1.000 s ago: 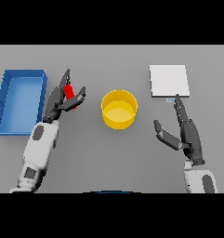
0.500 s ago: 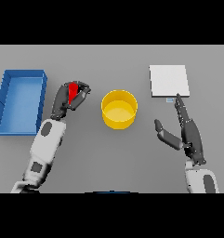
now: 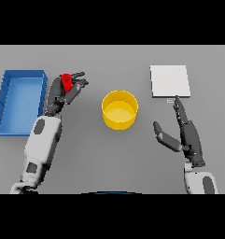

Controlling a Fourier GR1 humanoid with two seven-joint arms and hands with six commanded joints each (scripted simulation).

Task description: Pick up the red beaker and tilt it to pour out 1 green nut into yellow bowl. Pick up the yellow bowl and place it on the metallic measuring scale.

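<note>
Fingers [image 3: 75, 84] of the left hand [image 3: 62, 93] are curled round the small red beaker [image 3: 66, 81], which sits mostly hidden in the grasp, to the left of the round yellow bowl [image 3: 119, 109] and beside the blue rectangular tray [image 3: 20, 74]. The beaker is not above the bowl, so tilting from here would likely drop the green nut, which I cannot see, onto the grey worktop [image 3: 109, 154]. The grip looks shallow; a twist could let the beaker slip. The right hand [image 3: 186, 133] rests with straight, spread fingers just below the flat metallic measuring scale [image 3: 170, 80], well apart from the bowl.
</note>
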